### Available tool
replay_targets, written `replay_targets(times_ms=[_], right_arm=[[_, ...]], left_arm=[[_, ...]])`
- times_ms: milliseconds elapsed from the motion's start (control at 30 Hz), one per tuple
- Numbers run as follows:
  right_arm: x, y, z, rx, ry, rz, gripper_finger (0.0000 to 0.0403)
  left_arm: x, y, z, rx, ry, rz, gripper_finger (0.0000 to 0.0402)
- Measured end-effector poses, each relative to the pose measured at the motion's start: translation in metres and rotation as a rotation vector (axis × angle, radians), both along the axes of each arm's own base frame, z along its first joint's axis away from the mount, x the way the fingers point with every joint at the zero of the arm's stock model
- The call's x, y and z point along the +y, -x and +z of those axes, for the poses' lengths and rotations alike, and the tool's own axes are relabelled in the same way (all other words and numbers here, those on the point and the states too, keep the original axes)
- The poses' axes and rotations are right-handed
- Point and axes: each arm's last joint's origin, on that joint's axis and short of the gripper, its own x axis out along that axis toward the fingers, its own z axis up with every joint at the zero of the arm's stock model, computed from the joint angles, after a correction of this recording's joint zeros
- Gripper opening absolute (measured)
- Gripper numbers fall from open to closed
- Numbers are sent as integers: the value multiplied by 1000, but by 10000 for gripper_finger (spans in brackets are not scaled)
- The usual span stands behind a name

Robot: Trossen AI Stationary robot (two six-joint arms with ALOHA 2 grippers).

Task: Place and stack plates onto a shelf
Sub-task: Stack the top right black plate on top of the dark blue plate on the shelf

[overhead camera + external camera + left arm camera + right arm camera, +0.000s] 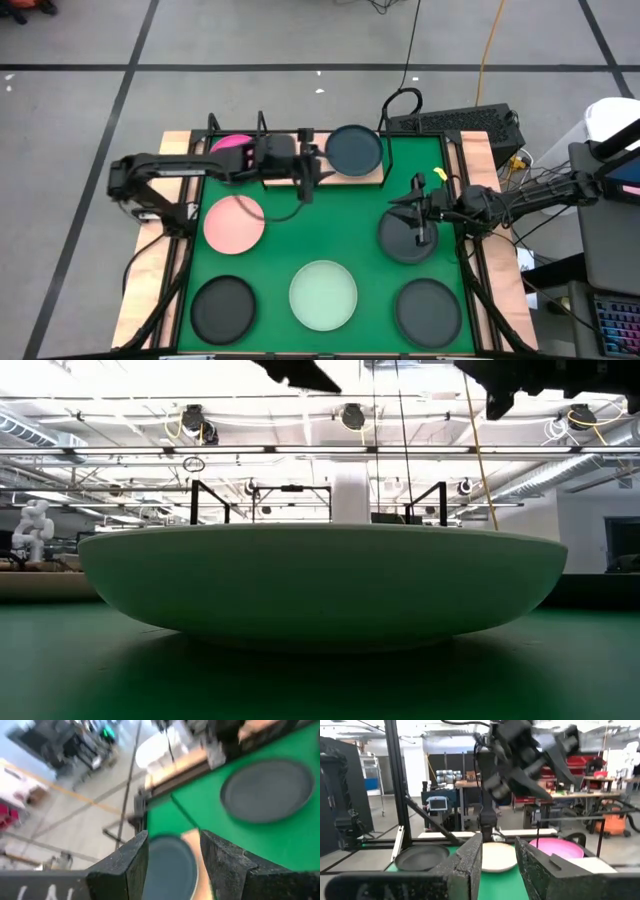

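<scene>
On the shelf (300, 178) at the mat's far side lie a magenta plate (232, 143) and a dark plate (355, 148). My left gripper (310, 172) hovers open over the shelf's front edge, just left of that dark plate (170, 865). On the mat rest a pale pink plate (234, 222), a mint green plate (323, 294) and three dark plates (222, 307) (428, 311) (408, 237). My right gripper (415, 212) is open above the last one, pointing toward the table's left. No white plate shows.
The green mat (350, 215) has bare room in its middle between the plates. Black frame posts (262, 122) rise at the shelf's far side. A black box and cables lie beyond the far right corner. The mint plate (320, 585) fills the low view.
</scene>
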Motion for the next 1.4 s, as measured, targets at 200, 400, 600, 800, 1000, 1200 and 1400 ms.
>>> replay_targets(times_ms=[200, 400, 600, 800, 1000, 1200, 1400], right_arm=[[0, -1, -7, 72, -28, 5, 98], [0, -1, -9, 97, -19, 3, 98], [-1, -1, -9, 88, 20, -26, 98], [-1, -1, -9, 89, 53, -32, 98], [-1, -1, -10, 102, 59, -31, 98], [-1, -1, -15, 152, 62, -29, 98], [-1, 0, -19, 194, 64, -27, 98]], left_arm=[[-21, 28, -10, -208, 41, -41, 184], [-38, 53, -33, -398, 161, -134, 184], [-49, 66, -51, -498, 253, -167, 184], [-54, 71, -66, -513, 310, -179, 184], [-54, 71, -70, -510, 363, -170, 184], [-54, 71, -71, -508, 381, -165, 184], [-54, 71, -71, -511, 384, -165, 184]])
